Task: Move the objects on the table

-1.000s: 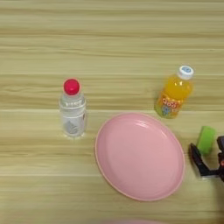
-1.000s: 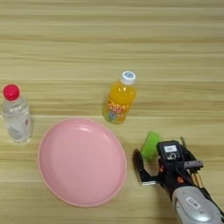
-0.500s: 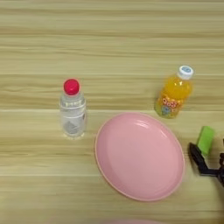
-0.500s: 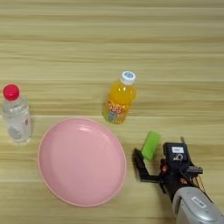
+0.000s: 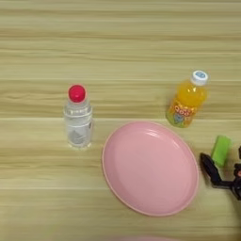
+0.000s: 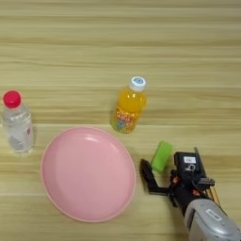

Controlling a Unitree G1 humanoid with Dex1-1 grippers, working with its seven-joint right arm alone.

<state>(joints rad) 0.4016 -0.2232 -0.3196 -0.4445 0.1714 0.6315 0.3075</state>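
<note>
The green block (image 6: 162,156) now lies flat on the worktop (image 6: 120,42), just beside the right rim of the pink plate (image 6: 87,173) and below the orange juice bottle (image 6: 128,105). One second ago the right hand (image 6: 164,176) stood at about the same spot beside the block; since then the hand has hardly moved, and the block has stayed at nearly the same place. Now the two black fingers (image 6: 147,175) are spread apart, one near the plate rim and one to the right of the block, and they hold nothing. The water bottle (image 5: 77,117) at the left did not move. I judge that the block was just released or not yet gripped, so it is still outside the plate.
</note>
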